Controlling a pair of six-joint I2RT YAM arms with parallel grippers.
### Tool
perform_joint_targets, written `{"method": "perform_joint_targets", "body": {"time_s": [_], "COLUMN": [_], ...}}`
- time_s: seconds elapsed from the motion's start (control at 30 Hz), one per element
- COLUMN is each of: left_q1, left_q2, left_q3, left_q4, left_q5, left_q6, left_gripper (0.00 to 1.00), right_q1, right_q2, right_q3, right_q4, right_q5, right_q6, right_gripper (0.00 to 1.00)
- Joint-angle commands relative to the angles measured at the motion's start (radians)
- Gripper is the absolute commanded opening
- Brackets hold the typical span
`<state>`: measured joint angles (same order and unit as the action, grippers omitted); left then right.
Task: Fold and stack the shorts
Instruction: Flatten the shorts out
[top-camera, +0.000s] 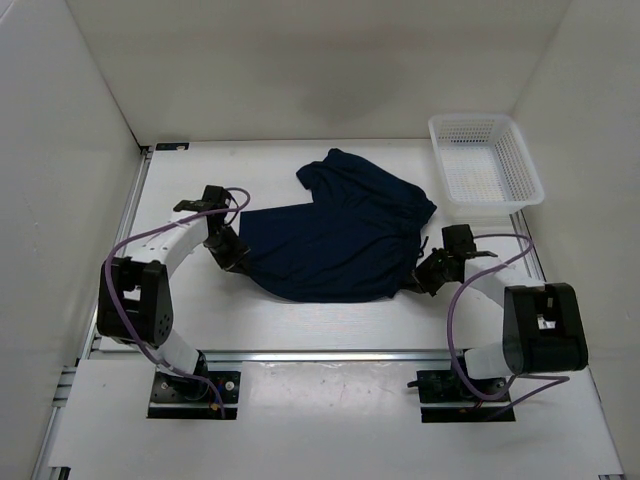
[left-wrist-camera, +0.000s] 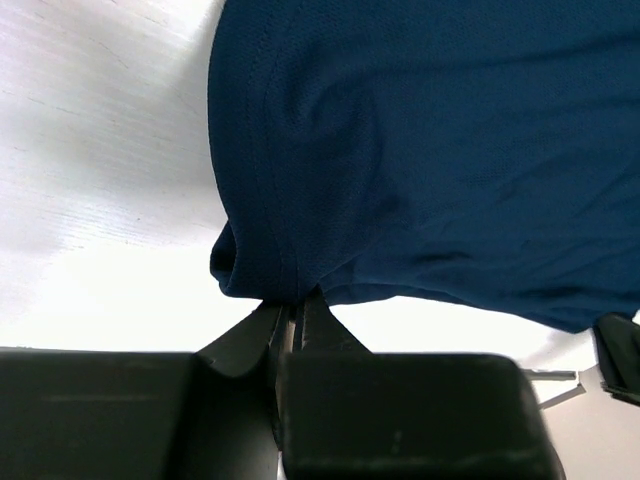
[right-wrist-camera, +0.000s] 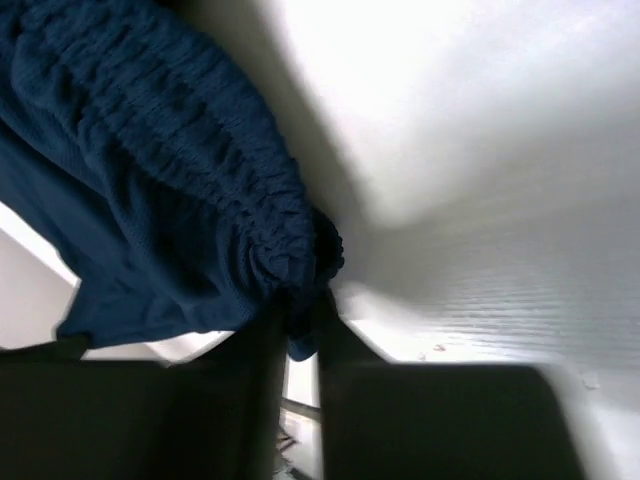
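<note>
The dark navy shorts (top-camera: 335, 235) lie spread on the white table in the middle of the top view, with a rumpled part toward the back. My left gripper (top-camera: 234, 258) is shut on the hem at their left edge; in the left wrist view the fingertips pinch the seam of the shorts (left-wrist-camera: 420, 150). My right gripper (top-camera: 425, 275) is shut on the right edge; in the right wrist view the gathered waistband of the shorts (right-wrist-camera: 180, 170) is clamped between the fingers. The held left edge sits slightly off the table.
A white plastic basket (top-camera: 485, 160) stands at the back right of the table. White walls enclose the table on three sides. A metal rail (top-camera: 320, 355) runs along the near edge by the arm bases.
</note>
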<state>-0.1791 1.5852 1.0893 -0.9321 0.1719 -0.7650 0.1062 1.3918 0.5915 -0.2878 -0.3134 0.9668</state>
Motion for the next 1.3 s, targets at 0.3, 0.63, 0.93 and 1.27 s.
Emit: {"method": "perform_joint_targets", "body": {"time_s": [0.3,0.63,0.93,1.27], "left_q1": [0.067,0.254,0.286,0.262], "left_q2": [-0.053,-0.292,-0.453,-0.406], "left_q3": [0.554,1.009,1.387,1.372], "left_q4": [-0.259,-0.287,-0.35,-0.314], "left_q5": [-0.032,-0.041,-0.218,-0.259], "left_q6": [0.039,-0.013,-0.014,0.033], "left_gripper": [0.1,0.1,0.1,0.1], "right_q1": [0.007,-0.002,-0.002,-0.002], "right_q2": [-0.03,-0.236,-0.479,-0.439], "right_q3": [0.709,1.036,1.226,1.328], "right_q4": [-0.301,-0.565,-0.733,-0.821], "right_q5": [0.209,0.041,-0.105,-0.074], "right_q6": [-0.322,-0.537,-0.623,-0.596], "right_gripper": [0.0,0.0,0.0,0.0]}}
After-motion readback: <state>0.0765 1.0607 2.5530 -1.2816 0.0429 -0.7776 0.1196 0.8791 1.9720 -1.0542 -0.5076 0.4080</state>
